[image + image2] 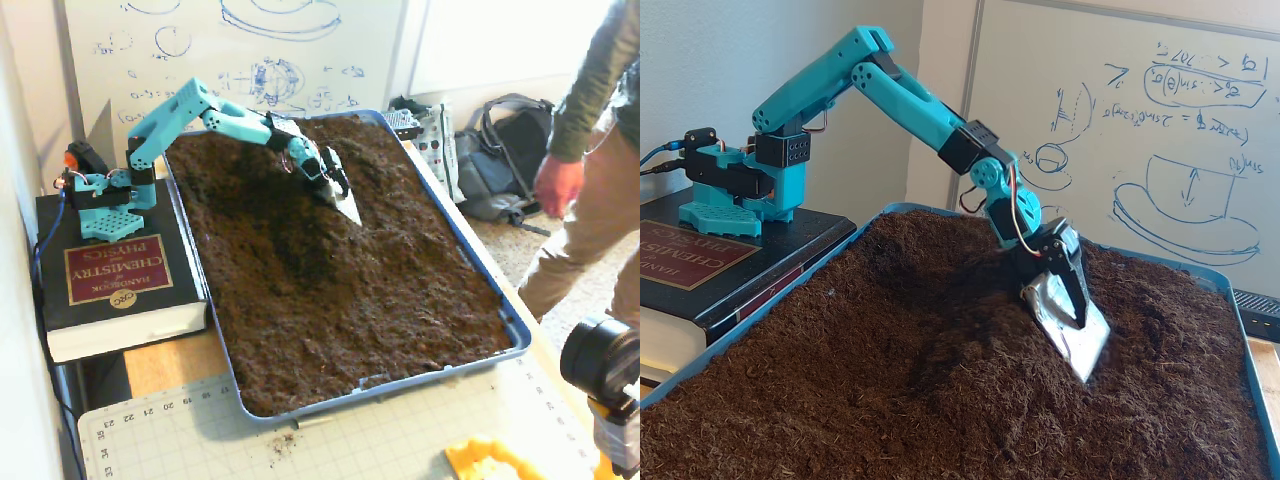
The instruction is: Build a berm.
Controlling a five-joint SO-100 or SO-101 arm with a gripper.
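A blue tray (516, 334) (750, 325) is filled with dark brown crumbly soil. The soil is uneven: a low rounded swell, the berm (400, 250) (940, 345), lies beside a darker shallow trough (290, 250). My teal arm reaches from its base at the left over the back half of the tray. My gripper (348, 205) (1083, 345) carries a silver blade (1070, 325), and its black finger lies flat against that blade, shut. The blade points steeply down with its tip touching the soil surface.
The arm base (100, 200) stands on a thick dark book (110, 285) left of the tray. A person (590, 170) stands at the right, near a backpack (500, 160). A cutting mat (330, 440), a yellow object (490, 462) and a camera (605, 370) are in front.
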